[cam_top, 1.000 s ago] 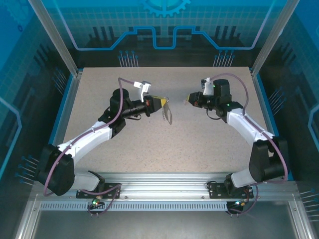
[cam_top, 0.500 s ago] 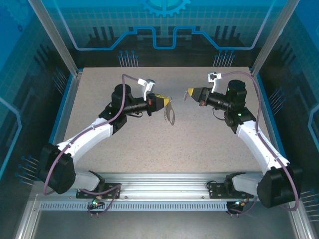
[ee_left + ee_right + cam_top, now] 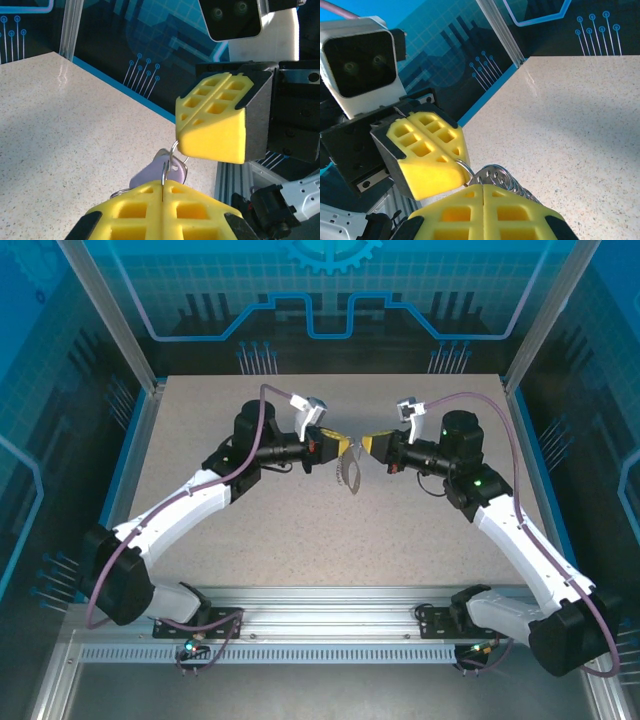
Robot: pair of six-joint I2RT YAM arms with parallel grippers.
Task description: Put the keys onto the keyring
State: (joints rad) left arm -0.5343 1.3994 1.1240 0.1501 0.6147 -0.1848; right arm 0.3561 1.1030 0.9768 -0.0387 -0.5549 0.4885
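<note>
Above the middle of the table, my left gripper [image 3: 343,447] and right gripper [image 3: 366,445] meet tip to tip, both shut. A thin metal keyring [image 3: 164,172] is pinched in the left gripper [image 3: 163,186]. It arcs up into the tip of the right gripper's yellow fingers [image 3: 215,135]. A key with a lilac head [image 3: 152,172] hangs on it just behind. In the right wrist view the keyring [image 3: 465,165] runs from the left gripper's fingers [image 3: 427,165] to my right gripper [image 3: 483,187]. Several silvery keys [image 3: 495,175] with holed heads hang beside it. This bunch of keys [image 3: 348,476] dangles below both tips.
The speckled table [image 3: 300,530] lies below the raised grippers. Blue panel walls and aluminium posts [image 3: 110,320] close it in at the back and sides. A metal rail [image 3: 330,600] carries both arm bases along the near edge.
The right gripper has swung left and closed the gap to the left gripper. The left gripper moved slightly right with the hanging bunch. Both stayed shut.
</note>
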